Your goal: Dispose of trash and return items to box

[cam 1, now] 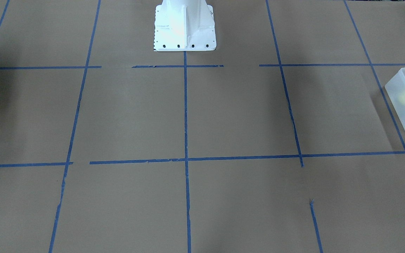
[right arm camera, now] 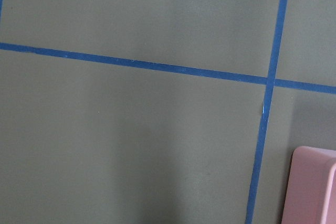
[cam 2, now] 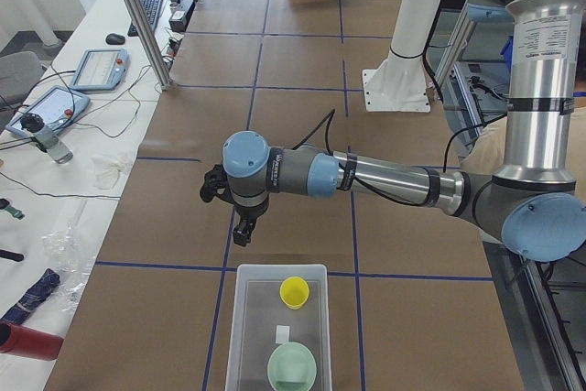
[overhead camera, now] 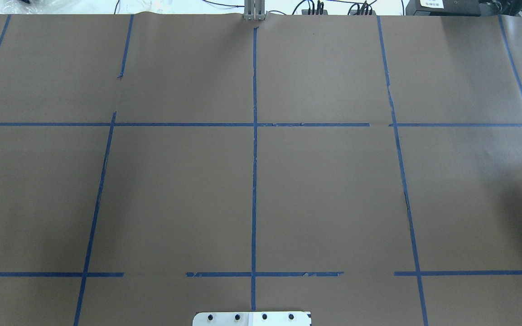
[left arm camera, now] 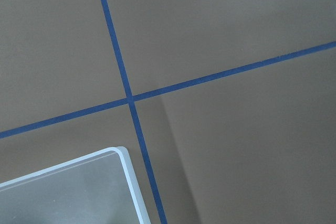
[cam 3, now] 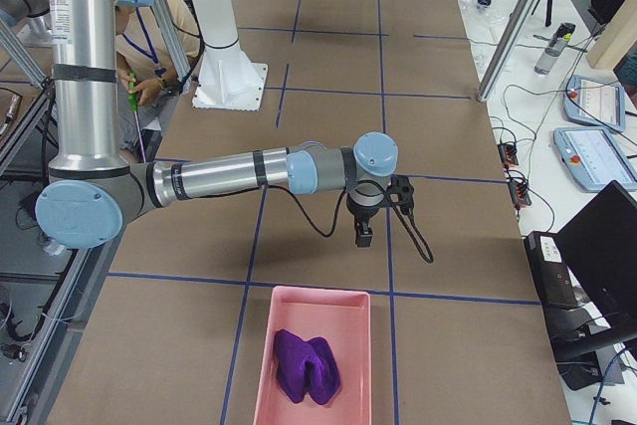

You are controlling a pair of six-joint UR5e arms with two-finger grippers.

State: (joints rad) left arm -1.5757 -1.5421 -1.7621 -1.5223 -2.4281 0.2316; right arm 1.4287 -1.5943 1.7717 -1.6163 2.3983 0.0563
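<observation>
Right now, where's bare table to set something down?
Bare: the middle tape squares before the robot base. Crowded: both ends, box with yellow cup and green bowl by the left gripper, pink tray by the right gripper.

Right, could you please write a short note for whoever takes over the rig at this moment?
Left gripper: hangs over the table just beyond the box, apparently empty. It is open.
Right gripper: hangs just beyond the pink tray, and it is open too.
Things: the yellow cup and a green bowl sit in the box. A purple wad, likely the trash, lies in the pink tray.
Done: cup boxed, wad binned.
Left: probably nothing, as no other loose item shows in any view.
</observation>
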